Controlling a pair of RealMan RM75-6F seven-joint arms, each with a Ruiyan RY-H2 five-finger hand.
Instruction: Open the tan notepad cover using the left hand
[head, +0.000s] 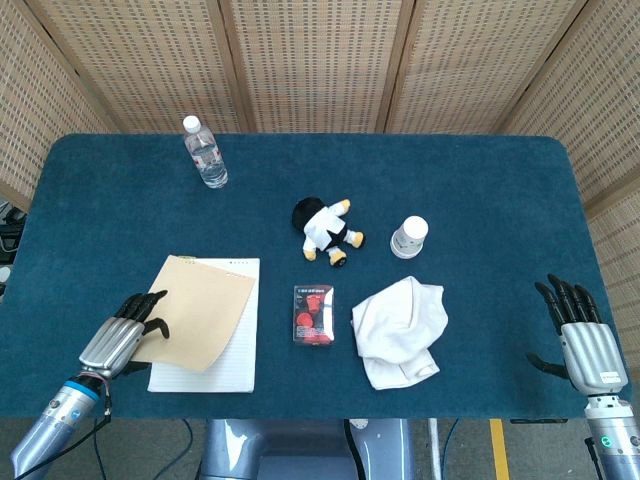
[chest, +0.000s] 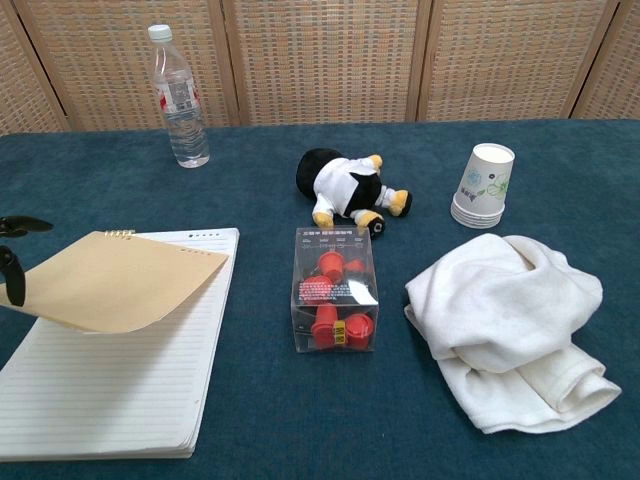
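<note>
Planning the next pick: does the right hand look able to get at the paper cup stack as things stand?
Probably yes. The right hand is open and holds nothing, and bare table lies between it and the paper cup stack; the white towel sits nearer the front, off that line.
</note>
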